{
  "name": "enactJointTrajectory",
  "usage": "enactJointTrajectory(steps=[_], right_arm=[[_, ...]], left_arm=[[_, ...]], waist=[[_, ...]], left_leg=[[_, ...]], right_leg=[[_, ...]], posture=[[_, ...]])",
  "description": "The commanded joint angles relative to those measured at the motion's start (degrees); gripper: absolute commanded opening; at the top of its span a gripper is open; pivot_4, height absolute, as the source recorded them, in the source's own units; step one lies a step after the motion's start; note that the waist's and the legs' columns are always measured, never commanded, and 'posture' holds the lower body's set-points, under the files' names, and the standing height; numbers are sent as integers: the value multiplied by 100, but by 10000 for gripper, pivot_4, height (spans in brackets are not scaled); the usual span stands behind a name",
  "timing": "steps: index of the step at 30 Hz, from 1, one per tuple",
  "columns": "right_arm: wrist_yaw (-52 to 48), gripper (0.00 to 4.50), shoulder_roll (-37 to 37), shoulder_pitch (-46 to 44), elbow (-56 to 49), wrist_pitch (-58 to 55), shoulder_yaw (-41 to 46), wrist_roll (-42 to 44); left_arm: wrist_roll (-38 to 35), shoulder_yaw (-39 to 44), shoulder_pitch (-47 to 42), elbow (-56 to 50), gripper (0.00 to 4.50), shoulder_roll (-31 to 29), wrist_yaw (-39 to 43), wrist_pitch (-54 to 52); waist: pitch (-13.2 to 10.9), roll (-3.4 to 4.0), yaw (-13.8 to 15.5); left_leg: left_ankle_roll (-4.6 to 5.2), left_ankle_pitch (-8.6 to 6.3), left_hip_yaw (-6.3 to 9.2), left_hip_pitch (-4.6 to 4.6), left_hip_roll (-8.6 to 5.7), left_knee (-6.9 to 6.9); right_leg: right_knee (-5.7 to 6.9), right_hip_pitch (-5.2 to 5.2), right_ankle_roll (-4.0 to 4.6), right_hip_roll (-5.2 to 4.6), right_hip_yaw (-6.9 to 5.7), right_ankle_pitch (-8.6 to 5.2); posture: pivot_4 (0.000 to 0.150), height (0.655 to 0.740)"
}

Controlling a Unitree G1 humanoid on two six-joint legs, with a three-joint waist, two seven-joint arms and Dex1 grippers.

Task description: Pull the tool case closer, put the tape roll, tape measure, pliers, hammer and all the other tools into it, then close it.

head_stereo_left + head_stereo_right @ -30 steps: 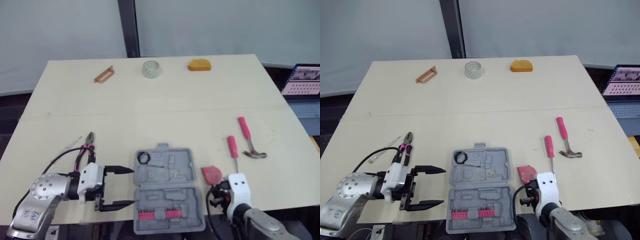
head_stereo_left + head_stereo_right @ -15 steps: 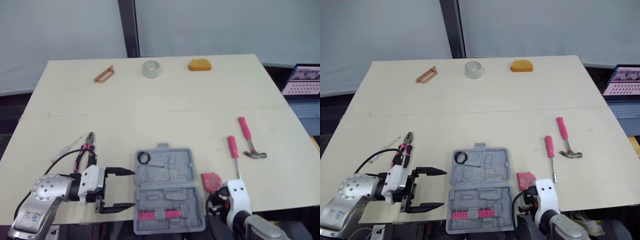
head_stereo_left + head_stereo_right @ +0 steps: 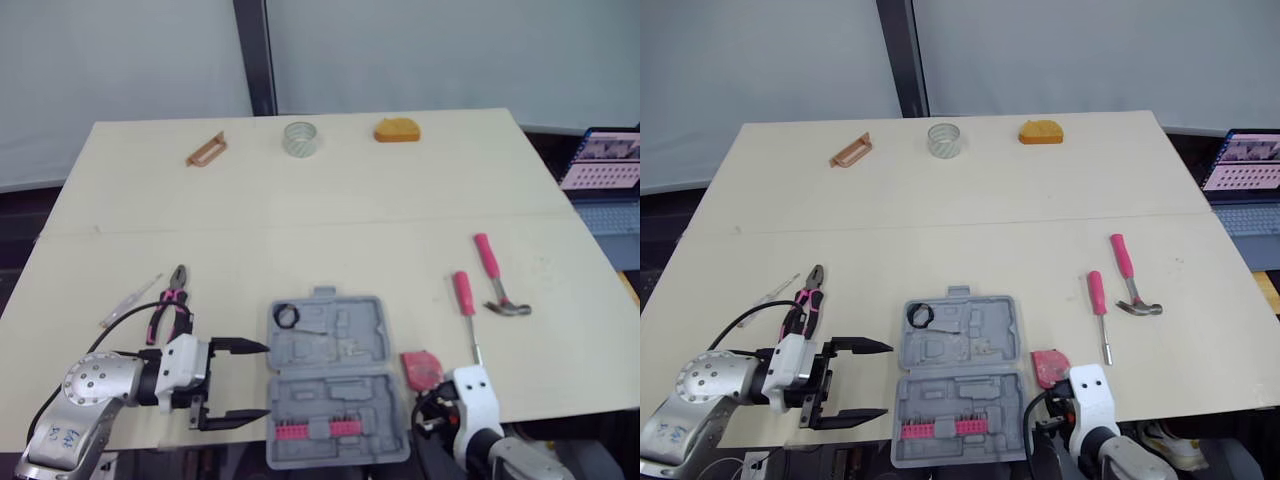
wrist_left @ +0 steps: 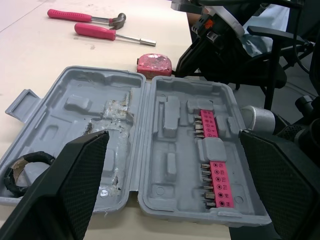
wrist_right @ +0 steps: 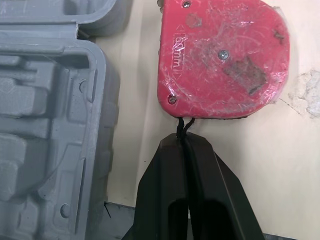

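Observation:
The grey tool case point(image 3: 335, 375) lies open at the table's near edge, with a pink bit strip point(image 3: 310, 430) in its near half and a black ring point(image 3: 287, 316) in its far half. My left gripper point(image 3: 240, 380) stands open just left of the case, and in the left wrist view the case point(image 4: 165, 150) lies ahead between the fingers point(image 4: 80, 185). My right gripper point(image 5: 183, 142) is shut on the black cord of the red tape measure point(image 5: 222, 60), which lies right of the case point(image 3: 421, 368). Pink-handled pliers point(image 3: 172, 310) lie to the left. The hammer point(image 3: 497, 278) and a pink screwdriver point(image 3: 466, 300) lie to the right. The tape roll point(image 3: 299, 138) stands far back.
An orange object point(image 3: 397, 130) and a brown handle point(image 3: 205, 150) lie along the far edge. A thin clear tool point(image 3: 130, 300) rests left of the pliers. A laptop point(image 3: 600, 165) sits beyond the table's right side.
The tape measure has slid a little toward the near edge as my right arm drew back. My left gripper has barely moved and stays open.

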State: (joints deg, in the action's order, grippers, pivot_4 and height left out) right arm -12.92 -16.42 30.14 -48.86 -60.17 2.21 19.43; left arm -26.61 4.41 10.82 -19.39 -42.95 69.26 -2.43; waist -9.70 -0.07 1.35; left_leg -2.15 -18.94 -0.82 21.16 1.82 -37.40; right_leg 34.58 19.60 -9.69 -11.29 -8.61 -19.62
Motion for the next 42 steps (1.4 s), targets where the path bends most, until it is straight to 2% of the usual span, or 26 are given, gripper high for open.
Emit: enactJointTrajectory(steps=[1,2,3,8,19,22,25,30,34,38,42], right_arm=[[-15,12389,18,17,55,-108,-4,126],[2,15728,27,-5,29,-170,49,171],[13,21974,28,-29,15,-221,99,215],[24,43845,-55,-143,-113,-509,429,447],[-335,44525,-565,-439,-391,-1465,1537,1055],[-871,44525,-1043,-421,-518,-1670,2073,1483],[-1764,44525,-1841,-406,-531,-1517,2530,2026],[-3183,44525,-3144,-492,37,32,2576,1813],[-4324,44525,-4065,-641,863,1635,2118,1123],[-4970,44525,-4398,-1242,1777,3219,1401,429],[-5378,44525,-4330,-1992,2606,4502,622,-133]], left_arm=[[12,39,76,-54,45000,0,-48,69],[11,40,86,-63,45000,1,-59,70],[17,31,88,-64,45000,6,-72,73],[42,-9,90,-78,45000,50,-155,89],[186,-140,120,-69,45000,276,-366,246],[184,-155,122,-82,45000,283,-376,252],[145,-150,103,-93,45000,271,-354,248],[-50,-72,55,-221,45000,172,-257,116],[-165,18,42,-386,45000,21,-159,66],[-165,100,141,-390,45000,-47,-91,161],[-94,198,299,-355,45000,20,-86,443]], waist=[[1,-2,0],[4,-6,0],[5,-9,0],[9,-15,12],[5,-8,17],[3,-6,16],[3,-5,17],[4,-7,18],[4,-10,28],[0,-17,12],[-2,-15,-5]], left_leg=[[0,0,0,-1,0,0],[0,0,0,-1,0,0],[0,0,0,-2,0,-1],[0,0,1,-2,0,-4],[0,0,0,0,-1,-3],[0,0,-2,0,-1,-3],[0,0,-4,0,-1,-3],[1,0,-5,-1,-1,-5],[1,0,-4,-1,-1,-10],[1,0,-3,0,-1,-13],[1,0,-3,0,0,-17]], right_leg=[[0,0,0,0,0,0],[0,-1,0,0,0,0],[0,-2,0,0,0,0],[-1,-5,0,0,0,0],[-2,-3,0,-1,1,0],[-6,-4,0,0,1,0],[-9,-5,0,0,2,0],[-16,-11,0,0,1,0],[-17,-16,-2,0,-1,1],[-18,-17,-2,0,-3,1],[-18,-18,-3,0,-3,2]], posture=[[1500,7400],[1500,7400],[1500,7400],[1500,7400],[1500,7400],[1500,7400],[1500,7400],[1500,7400],[1500,7400],[1500,7400],[1500,7400]])
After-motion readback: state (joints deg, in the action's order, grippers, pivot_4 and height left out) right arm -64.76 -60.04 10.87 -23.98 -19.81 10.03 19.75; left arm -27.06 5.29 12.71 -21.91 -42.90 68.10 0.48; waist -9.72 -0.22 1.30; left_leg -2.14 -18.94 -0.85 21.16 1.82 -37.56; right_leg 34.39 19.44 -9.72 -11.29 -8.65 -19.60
